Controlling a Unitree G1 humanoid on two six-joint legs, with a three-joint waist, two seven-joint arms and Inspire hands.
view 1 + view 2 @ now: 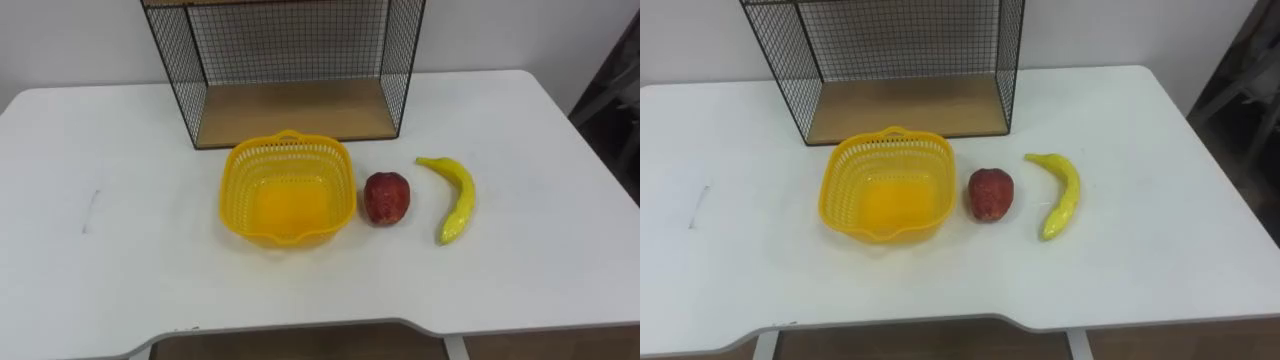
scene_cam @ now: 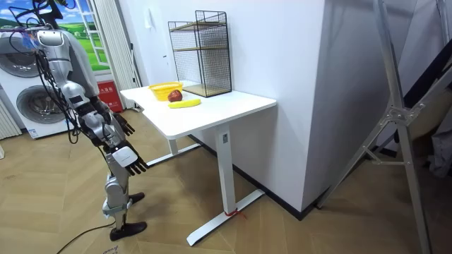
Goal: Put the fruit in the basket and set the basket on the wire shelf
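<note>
Bare white tabletop (image 1: 100, 280) spans the near edge. Behind it sits the yellow plastic mesh basket (image 1: 235, 172), with the red apple (image 1: 386, 197) just beside its right rim and the yellow banana (image 1: 458, 200) further right, apart. The black wire shelf (image 1: 172, 62) stands behind the basket. The left hand (image 2: 124, 125) and right hand (image 2: 132, 161) hang below the table's edge, fingers spread.

**White table: top surface and contents**

One white table (image 1: 540, 270) is standing on white legs on a wooden floor (image 2: 282, 233), its far edge lying against a pale wall.

- A black wire shelf (image 1: 300, 112) with a wooden base is standing upright at the back, open side facing forward.
- A yellow basket (image 1: 290, 141) is sitting empty just in front of the shelf.
- A red fruit (image 1: 386, 197) is resting just beside the basket's right wall.
- A yellow banana (image 1: 456, 200) is lying right of the red fruit, apart from it.
- A faint dark mark (image 1: 90, 210) is showing on the left part.
</note>
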